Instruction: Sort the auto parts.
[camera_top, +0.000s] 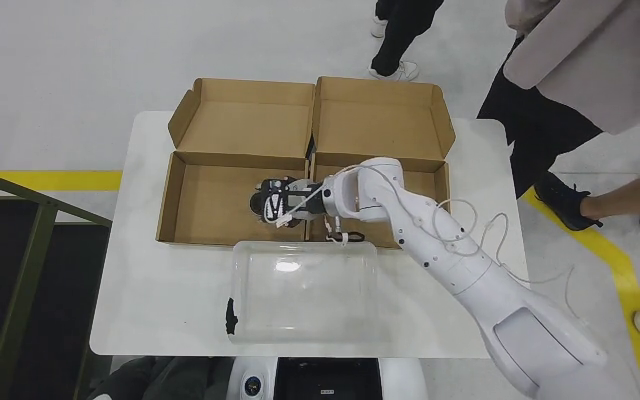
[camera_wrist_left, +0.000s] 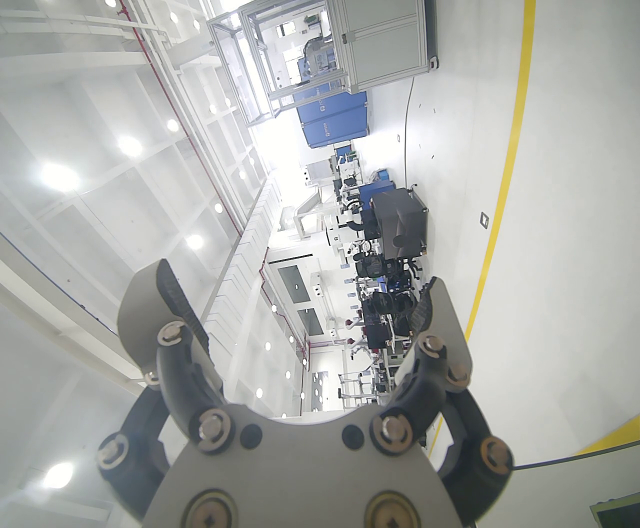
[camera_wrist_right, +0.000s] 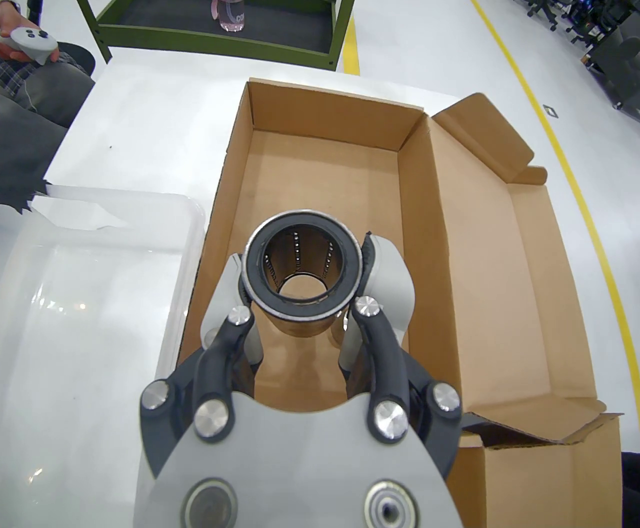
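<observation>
1 metal sleeve (camera_wrist_right: 305, 245), a short steel tube with rows of small balls lining its bore, sits clamped in the right end effector (camera_wrist_right: 304, 262), above the floor of the cardboard box (camera_top: 205, 205) at 10 o'clock on the bench (camera_top: 140, 250), toward that box's 3 o'clock end. It looks heavy for its size, rigid and smooth, so likely to slip; gripping squarely across the outer wall, as here, seems soundest. The left end effector (camera_wrist_left: 300, 285) is spread wide, holding nothing
</observation>
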